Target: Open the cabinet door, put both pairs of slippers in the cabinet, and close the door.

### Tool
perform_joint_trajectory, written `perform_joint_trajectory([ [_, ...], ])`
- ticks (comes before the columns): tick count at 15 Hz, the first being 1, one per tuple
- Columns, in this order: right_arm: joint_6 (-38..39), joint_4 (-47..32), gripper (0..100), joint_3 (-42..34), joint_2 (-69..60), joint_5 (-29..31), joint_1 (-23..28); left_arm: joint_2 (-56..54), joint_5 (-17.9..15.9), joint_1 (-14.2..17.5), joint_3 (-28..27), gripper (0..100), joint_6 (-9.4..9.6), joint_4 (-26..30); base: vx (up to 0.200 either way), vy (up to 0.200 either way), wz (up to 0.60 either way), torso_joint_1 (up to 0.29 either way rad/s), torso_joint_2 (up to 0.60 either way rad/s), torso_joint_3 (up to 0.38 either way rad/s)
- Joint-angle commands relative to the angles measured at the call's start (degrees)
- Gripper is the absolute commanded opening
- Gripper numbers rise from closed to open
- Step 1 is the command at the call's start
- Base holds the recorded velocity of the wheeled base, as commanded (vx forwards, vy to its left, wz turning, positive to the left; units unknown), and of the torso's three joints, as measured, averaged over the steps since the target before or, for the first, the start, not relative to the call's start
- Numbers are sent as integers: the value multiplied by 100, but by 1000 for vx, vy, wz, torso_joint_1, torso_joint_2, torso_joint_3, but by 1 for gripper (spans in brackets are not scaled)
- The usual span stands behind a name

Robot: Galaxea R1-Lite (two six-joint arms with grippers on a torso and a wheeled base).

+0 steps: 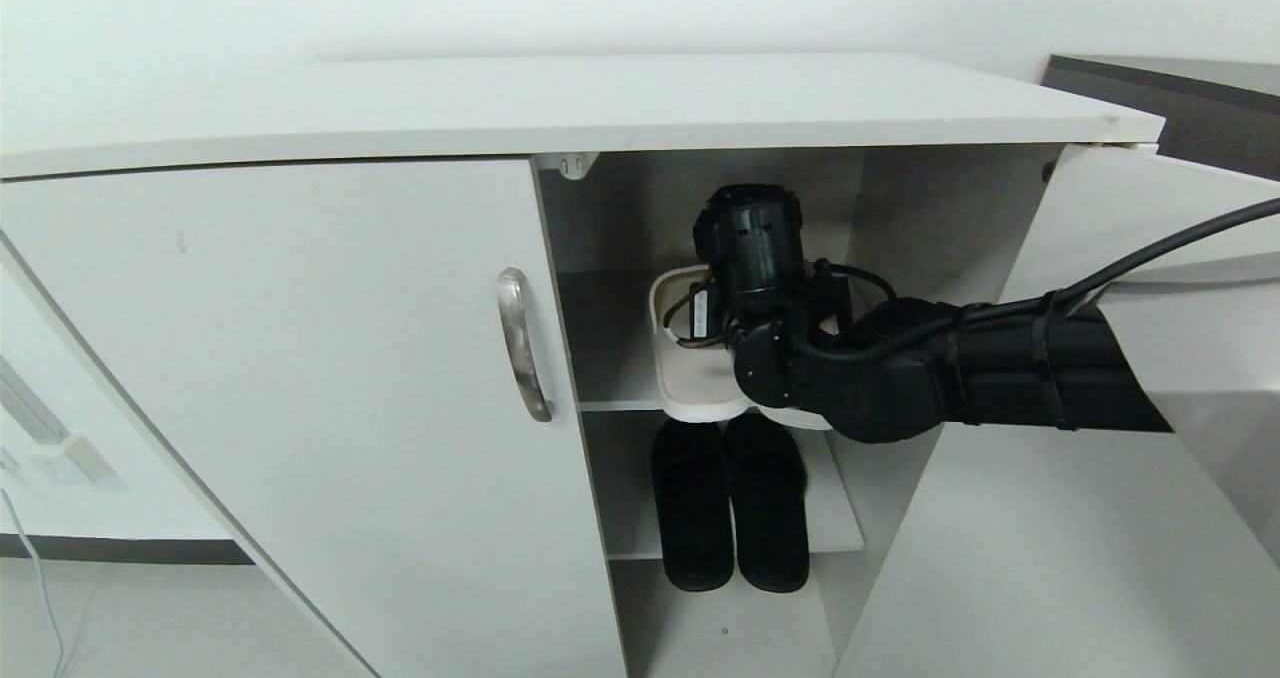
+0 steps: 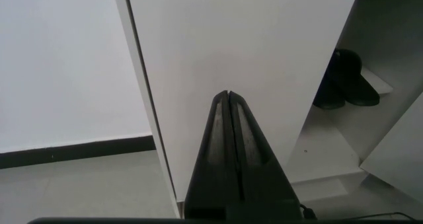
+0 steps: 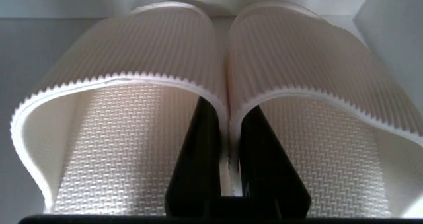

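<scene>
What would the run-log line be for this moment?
right gripper: shut on white slippers, at upper shelf | black slippers: lower shelf | left gripper: shut, outside | cabinet door: open

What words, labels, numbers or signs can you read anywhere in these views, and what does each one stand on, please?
No text can be read in any view.
White sticker on the right arm, near its wrist: print too small to read.
Cabinet door, white slippers and black slippers: no print visible.
</scene>
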State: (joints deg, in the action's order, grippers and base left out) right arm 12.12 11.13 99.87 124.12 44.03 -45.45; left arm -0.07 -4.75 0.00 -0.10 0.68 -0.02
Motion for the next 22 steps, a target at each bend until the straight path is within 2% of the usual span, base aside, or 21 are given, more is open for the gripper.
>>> perform_joint_trajectory([
  [1,1,3,0,68,138,0,53,7,1,0,1,0,2,-6,0,0,0,0,0,0],
  [3,1,12,0,77,138,0,62,7,1,0,1,0,2,2,0,0,0,0,0,0],
  [4,1,12,100,68,138,0,62,7,1,0,1,0,2,-6,0,0,0,0,0,0],
  [14,-25,47,100,-573,-415,53,-149,7,1,0,1,0,2,-6,0,0,0,0,0,0],
  [22,36,241,100,-2305,-1655,70,-861,7,1,0,1,0,-7,2,0,0,0,0,0,0],
])
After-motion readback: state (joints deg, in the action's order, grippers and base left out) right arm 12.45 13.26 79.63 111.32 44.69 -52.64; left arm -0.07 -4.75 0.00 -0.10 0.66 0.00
